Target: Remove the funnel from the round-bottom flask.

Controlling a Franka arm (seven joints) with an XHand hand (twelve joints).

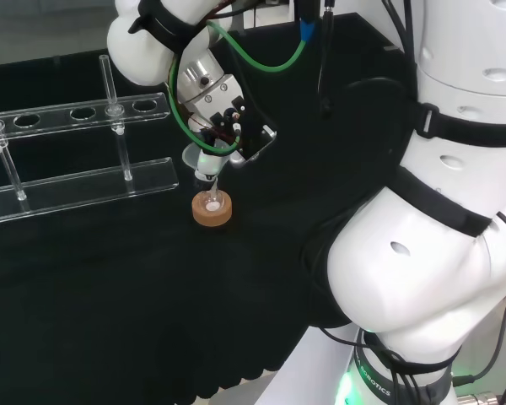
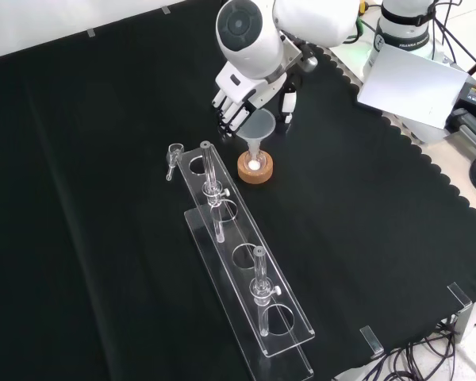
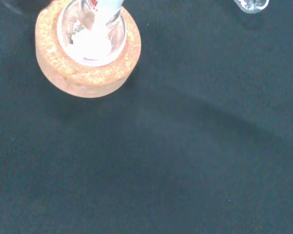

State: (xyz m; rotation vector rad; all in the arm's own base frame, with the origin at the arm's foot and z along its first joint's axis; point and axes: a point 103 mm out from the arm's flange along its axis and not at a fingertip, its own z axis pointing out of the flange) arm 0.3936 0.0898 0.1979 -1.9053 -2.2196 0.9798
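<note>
Above the cork ring (image 2: 255,167), my hand (image 2: 236,101) hangs beside the funnel (image 2: 259,127), whose stem stands in the round-bottom flask (image 3: 92,30) seated on that ring. From the front my fingers (image 2: 228,117) look gently curled at the funnel's rim; whether they pinch it I cannot tell. Just beside stands a clear rack (image 2: 246,258).

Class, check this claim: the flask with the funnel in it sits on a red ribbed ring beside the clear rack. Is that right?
Not quite. The stand is a cork ring, not a red ribbed one, as the front view shows. The rest holds: the flask with the funnel in it sits on it beside the clear rack.
</note>
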